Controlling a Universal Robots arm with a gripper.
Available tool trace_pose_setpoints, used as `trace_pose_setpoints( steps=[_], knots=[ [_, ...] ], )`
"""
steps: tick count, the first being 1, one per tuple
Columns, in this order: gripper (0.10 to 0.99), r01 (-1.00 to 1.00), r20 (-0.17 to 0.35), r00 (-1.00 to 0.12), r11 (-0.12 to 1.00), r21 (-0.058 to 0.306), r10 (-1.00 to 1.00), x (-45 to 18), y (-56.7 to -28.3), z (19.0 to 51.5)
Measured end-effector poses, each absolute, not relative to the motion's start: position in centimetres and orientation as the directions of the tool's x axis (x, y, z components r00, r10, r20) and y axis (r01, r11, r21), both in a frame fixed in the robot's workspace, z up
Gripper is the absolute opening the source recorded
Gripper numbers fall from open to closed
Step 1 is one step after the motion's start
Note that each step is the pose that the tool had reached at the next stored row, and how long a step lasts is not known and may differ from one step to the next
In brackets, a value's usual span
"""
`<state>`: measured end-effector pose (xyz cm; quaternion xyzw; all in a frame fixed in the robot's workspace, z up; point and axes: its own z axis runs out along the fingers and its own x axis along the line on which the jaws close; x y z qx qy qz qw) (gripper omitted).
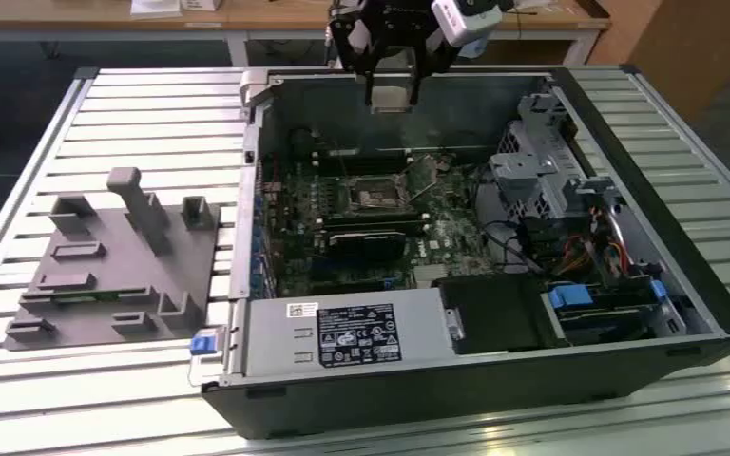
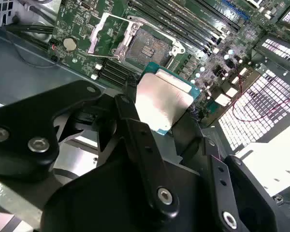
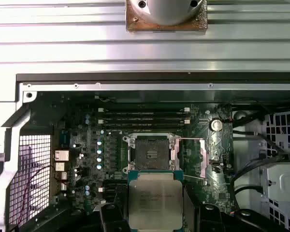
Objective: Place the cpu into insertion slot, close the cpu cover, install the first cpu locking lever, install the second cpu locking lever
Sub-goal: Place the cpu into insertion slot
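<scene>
jaws pinch cpu [image 3: 153, 199] by edges | insertion slot [image 3: 150, 153] uncovered, well apart

A slatted metal table [image 1: 149, 104] carries an open computer case [image 1: 467, 404] and a grey plastic fixture [image 1: 111, 271].

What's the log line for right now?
gripper: shut on cpu | cpu: held clear of slot | slot: empty | cover: open

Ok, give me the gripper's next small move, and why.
Probably lower toward the insertion slot, keeping the cpu level. The gripper holds the cpu high above the open case, the slot looks empty and the cpu cover stands open.
</scene>
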<state>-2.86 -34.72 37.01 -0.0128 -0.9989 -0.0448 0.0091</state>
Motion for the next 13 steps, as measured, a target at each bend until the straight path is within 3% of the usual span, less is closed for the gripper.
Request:
trace_pose_setpoints(
  steps=[13],
  knots=[
    [0.541, 0.111, 0.019, -0.994, 0.990, 0.089, 0.110, -2.86, -34.72, 36.98]
  ],
)
